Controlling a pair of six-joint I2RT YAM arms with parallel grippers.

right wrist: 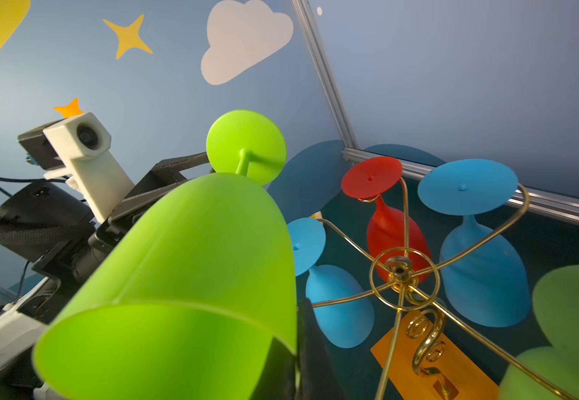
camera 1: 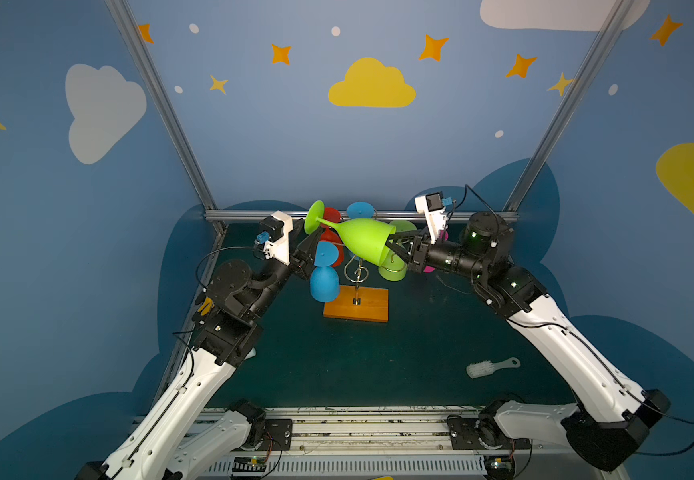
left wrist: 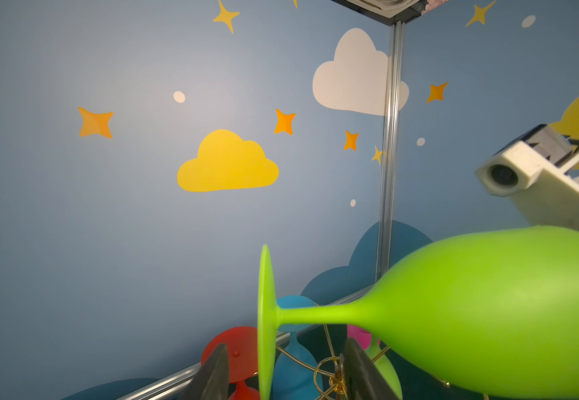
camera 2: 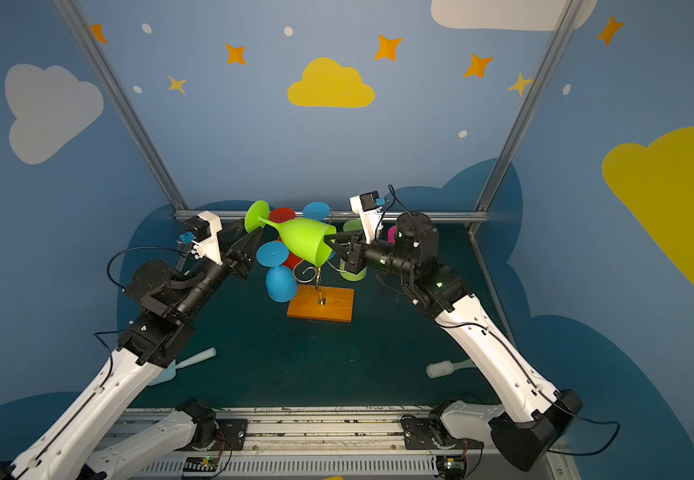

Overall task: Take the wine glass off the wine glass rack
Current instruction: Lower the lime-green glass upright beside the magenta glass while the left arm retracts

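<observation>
A lime green wine glass (camera 1: 362, 241) (camera 2: 304, 241) lies sideways in the air above the wine glass rack, a gold wire stand (right wrist: 400, 270) on an orange wooden base (camera 1: 358, 305) (camera 2: 322, 305). My right gripper (camera 1: 391, 245) (right wrist: 296, 329) is shut on the rim of its bowl, one finger inside and one outside. My left gripper (camera 1: 312, 237) (left wrist: 286, 346) is open by the glass's foot (left wrist: 266, 311), which stands between the spread fingers and touches neither. Red (right wrist: 388, 235), blue (right wrist: 482, 263) and green (camera 1: 395, 266) glasses hang upside down on the rack.
A white brush (camera 1: 490, 368) lies on the dark mat at the right front. A pale blue scoop (camera 2: 187, 363) lies under the left arm. The aluminium rail (camera 1: 420, 215) and blue back wall stand just behind the rack.
</observation>
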